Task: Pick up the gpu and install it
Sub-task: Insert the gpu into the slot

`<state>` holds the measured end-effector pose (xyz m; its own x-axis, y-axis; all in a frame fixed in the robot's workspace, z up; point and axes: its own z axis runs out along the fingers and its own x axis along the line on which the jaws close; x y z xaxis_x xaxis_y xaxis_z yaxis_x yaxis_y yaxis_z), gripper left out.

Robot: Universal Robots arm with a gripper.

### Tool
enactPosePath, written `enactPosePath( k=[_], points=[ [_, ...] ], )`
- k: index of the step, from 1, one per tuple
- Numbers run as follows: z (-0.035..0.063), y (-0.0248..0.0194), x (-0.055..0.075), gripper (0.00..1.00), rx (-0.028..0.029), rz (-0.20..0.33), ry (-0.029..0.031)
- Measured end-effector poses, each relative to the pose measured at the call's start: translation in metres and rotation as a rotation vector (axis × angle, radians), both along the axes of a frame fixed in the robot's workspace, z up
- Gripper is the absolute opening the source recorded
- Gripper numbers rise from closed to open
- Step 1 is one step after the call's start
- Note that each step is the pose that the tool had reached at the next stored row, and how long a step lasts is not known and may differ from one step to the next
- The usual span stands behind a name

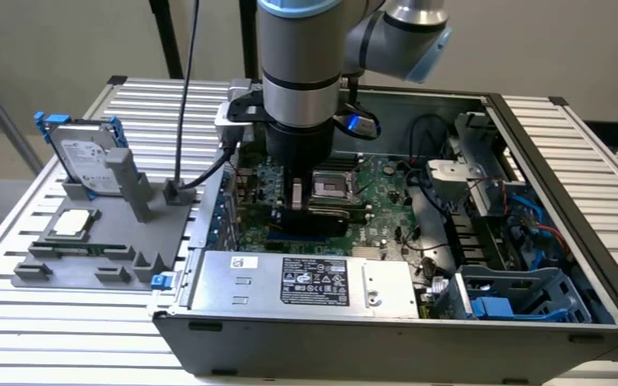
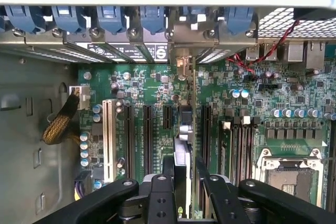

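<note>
The gpu (image 2: 182,153) stands on edge over the green motherboard (image 2: 152,87), seen as a thin strip between the black fingers (image 2: 160,195). Its silver bracket (image 2: 181,64) reaches the case's rear slot openings. My gripper (image 2: 185,192) is shut on the card, directly above the long black expansion slots (image 2: 147,140). In the exterior view the gripper (image 1: 306,207) is low inside the open computer case (image 1: 566,161), with the gpu (image 1: 315,221) showing as a dark block just above the board, beside the processor socket (image 1: 336,186).
On a grey fixture (image 1: 84,265) at the exterior view's left sit a silver hard drive with blue rails (image 1: 84,161) and a small square processor chip (image 1: 73,223). The power supply (image 1: 298,281), drive cage (image 1: 513,297) and cables (image 1: 438,241) crowd the case.
</note>
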<state>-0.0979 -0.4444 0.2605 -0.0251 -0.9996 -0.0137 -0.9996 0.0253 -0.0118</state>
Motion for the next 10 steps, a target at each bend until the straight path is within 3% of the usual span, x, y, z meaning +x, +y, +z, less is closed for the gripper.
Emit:
enactPosePath(
  k=[6,10],
  points=[
    [0.0,0.0,0.0,0.27,0.0001,0.0,0.0148],
    [0.0,0.0,0.0003,0.27,0.0003,0.0,0.0185]
  ],
)
